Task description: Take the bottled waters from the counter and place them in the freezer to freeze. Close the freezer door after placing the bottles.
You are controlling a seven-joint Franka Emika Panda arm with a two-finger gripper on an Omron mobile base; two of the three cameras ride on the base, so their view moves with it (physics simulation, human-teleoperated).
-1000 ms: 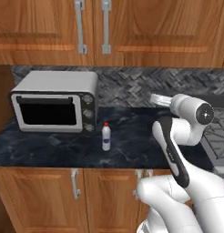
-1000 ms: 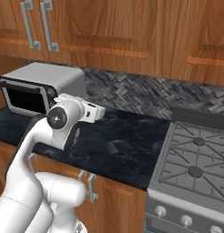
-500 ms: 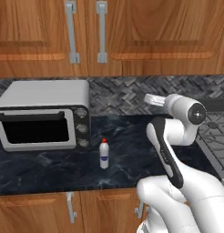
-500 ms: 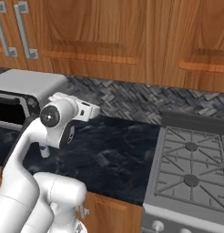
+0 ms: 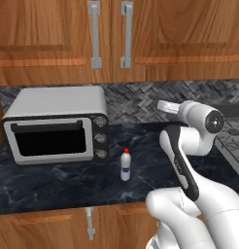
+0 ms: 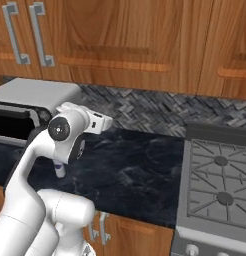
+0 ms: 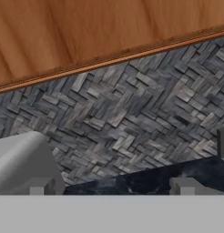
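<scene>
One of the bottled waters, a small white bottle with a red cap (image 5: 125, 165), stands upright on the dark marbled counter (image 5: 53, 187), just right of the toaster oven's front. In the right base view its lower part (image 6: 59, 171) peeks out below my arm. My gripper (image 7: 113, 186) is held high above the counter, well right of and behind the bottle, and points at the tiled back wall. Its fingertips (image 7: 41, 185) stand wide apart with nothing between them, so it is open. The freezer and its door are out of view.
A grey toaster oven (image 5: 56, 129) with a black window takes up the counter's left part. A stove (image 6: 220, 185) adjoins the counter on the right. Wooden wall cabinets (image 5: 111, 34) hang overhead, and base cabinets (image 5: 43, 223) sit under the slab.
The whole picture has shifted in both base views, so the base has moved closer to the counter. The arm keeps its pose, the gripper stays open, and the bottle stands where it was.
</scene>
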